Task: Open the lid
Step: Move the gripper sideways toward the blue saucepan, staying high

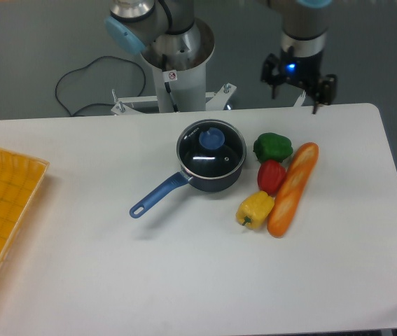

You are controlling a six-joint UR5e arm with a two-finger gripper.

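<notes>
Lid (211, 149) seated on saucepan (212, 176) at table centre, blue knob (211, 138) up. Gripper (297, 85) held above far edge, fingers apart, empty; knob lies left and nearer camera.

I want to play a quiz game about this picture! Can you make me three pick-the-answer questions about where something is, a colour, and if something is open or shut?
1. Where is the tool?
A. Up at the white table's far edge
B. On the lid
C. Over the tray

2. What colour is the round knob on the dark glass lid?
A. Red
B. Blue
C. Green

3. Is the dark-blue saucepan covered?
A. No, lid beside it
B. No, lid lifted
C. Yes, lid sits on it

Answers: 1 A, it hangs far from the saucepan. 2 B, it matches the handle. 3 C, the lid covers the saucepan.
</notes>
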